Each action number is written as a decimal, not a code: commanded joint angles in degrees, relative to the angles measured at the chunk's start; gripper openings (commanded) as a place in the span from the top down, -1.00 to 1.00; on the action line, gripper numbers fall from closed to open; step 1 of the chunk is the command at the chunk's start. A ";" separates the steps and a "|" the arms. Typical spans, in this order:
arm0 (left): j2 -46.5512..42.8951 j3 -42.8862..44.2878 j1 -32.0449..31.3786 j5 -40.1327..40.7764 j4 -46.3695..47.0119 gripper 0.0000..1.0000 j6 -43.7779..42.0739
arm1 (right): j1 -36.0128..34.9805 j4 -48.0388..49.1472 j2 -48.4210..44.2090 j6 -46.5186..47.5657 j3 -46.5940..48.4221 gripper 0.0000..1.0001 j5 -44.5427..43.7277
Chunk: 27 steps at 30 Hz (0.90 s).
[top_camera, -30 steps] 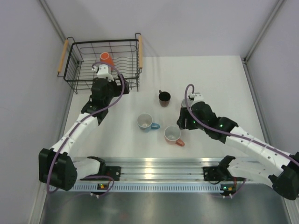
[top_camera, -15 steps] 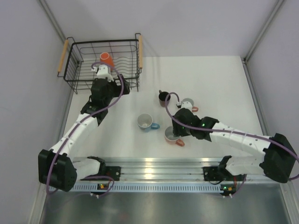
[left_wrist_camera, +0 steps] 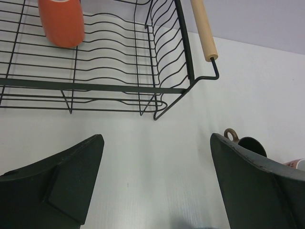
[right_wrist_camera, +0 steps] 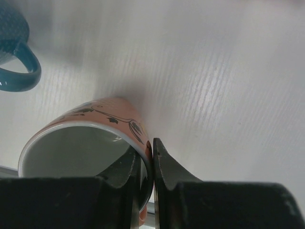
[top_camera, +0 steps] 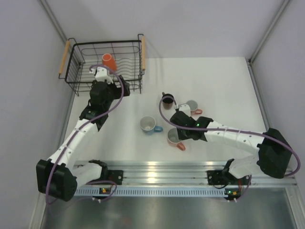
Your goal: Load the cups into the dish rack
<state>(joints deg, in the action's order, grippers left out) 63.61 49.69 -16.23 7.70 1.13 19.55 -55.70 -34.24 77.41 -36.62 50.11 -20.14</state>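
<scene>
The black wire dish rack [top_camera: 76,71] stands at the far left, with an orange cup [top_camera: 108,61] inside it. My left gripper [top_camera: 101,72] hovers open over the table, just short of the rack's near edge [left_wrist_camera: 95,87], and holds nothing [left_wrist_camera: 156,138]. The orange cup [left_wrist_camera: 61,21] shows ahead of it. My right gripper [right_wrist_camera: 151,143] is shut on the rim of a salmon-pink cup [right_wrist_camera: 95,117], one finger inside and one outside. That cup [top_camera: 171,140] sits upright near the table's front. A light blue cup [top_camera: 148,124], a dark cup [top_camera: 167,100] and another pink cup [top_camera: 192,106] stand on the table.
The rack's wooden handles [top_camera: 141,52] stick out at its sides. The blue cup's handle [right_wrist_camera: 19,71] lies close to the left of the held cup. The dark cup [left_wrist_camera: 250,144] peeks from behind my left gripper's right finger. Grey walls enclose the table on both sides.
My right arm swung left and nearer, from beside the dark cup to the front salmon-pink cup, and its jaws closed on the rim. The other pink cup came into view. The left arm shifted slightly.
</scene>
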 commanded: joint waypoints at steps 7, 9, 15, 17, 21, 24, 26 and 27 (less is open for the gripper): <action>-1.83 4.53 -0.12 -0.31 -5.34 -0.98 0.93 | -1.87 -12.51 -8.05 1.28 10.00 1.00 -8.77; -2.09 5.15 -0.03 -3.56 -5.34 -0.98 1.36 | -1.95 -15.92 -10.51 2.95 14.04 1.00 -11.66; -2.09 6.73 -0.03 -11.27 -4.20 -0.98 8.28 | -1.78 -17.88 -14.73 8.30 23.36 1.00 -18.69; -1.92 7.08 -0.03 -14.37 -2.28 -0.98 11.20 | -1.78 -15.17 -16.22 10.68 24.42 1.00 -20.11; -0.52 6.12 -0.03 -21.66 5.45 -0.98 25.31 | -1.78 -2.35 -20.88 16.31 20.48 1.00 -20.90; 1.59 5.50 -0.03 -27.90 11.67 -0.98 37.17 | -1.87 10.74 -24.84 22.18 14.86 1.00 -18.28; 4.05 4.98 -0.03 -31.51 14.68 -0.98 42.74 | -1.87 22.13 -27.64 27.01 9.33 1.00 -16.87; 4.93 4.89 -0.03 -32.31 16.35 -0.98 47.46 | -1.87 25.68 -28.27 28.52 7.83 1.00 -15.03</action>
<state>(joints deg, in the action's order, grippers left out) 66.11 54.28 -16.16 -17.02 7.53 51.22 -56.58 -30.72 52.10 -16.36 60.86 -37.30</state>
